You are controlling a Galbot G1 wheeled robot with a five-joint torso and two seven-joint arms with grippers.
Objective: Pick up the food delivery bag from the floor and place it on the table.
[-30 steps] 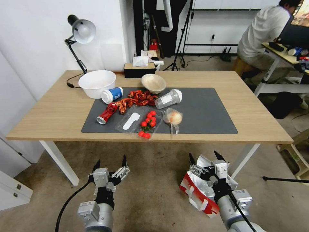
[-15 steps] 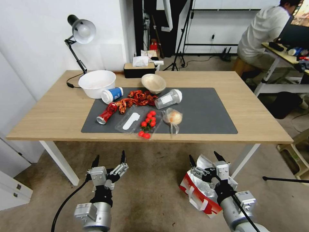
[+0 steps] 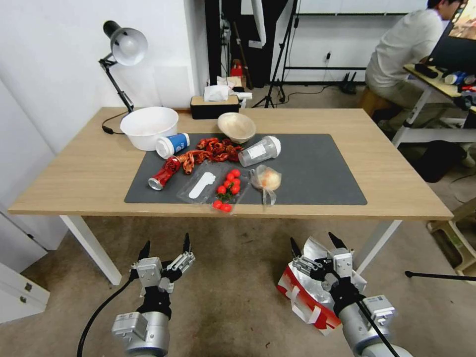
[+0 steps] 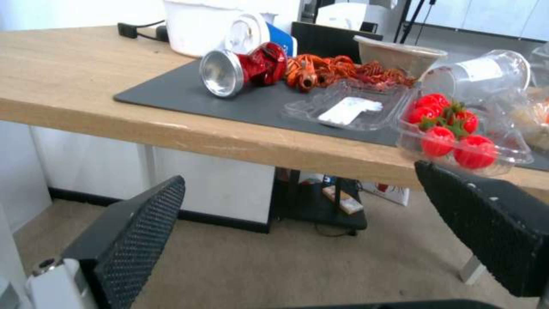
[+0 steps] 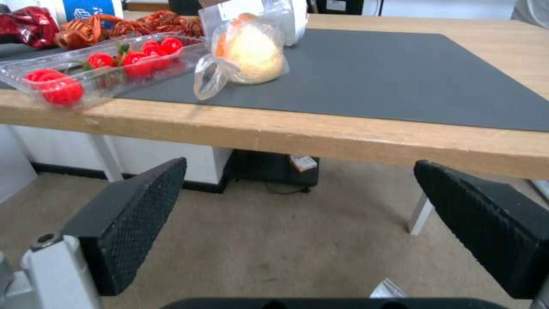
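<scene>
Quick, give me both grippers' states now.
Left gripper: open, empty, above the floor.
Right gripper: open, empty, over the food delivery bag, not gripping it.

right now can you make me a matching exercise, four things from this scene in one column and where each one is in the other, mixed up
Things:
1. food delivery bag
2. crushed red can
3. white bowl
4. tissue box

Places:
A. on the bare wood beside the lamp
B. on the floor, under the right gripper
C. at the table's far edge, behind the mat
D. lying on the dark grey mat

Pairs: 1-B, 2-D, 3-A, 4-C
</scene>
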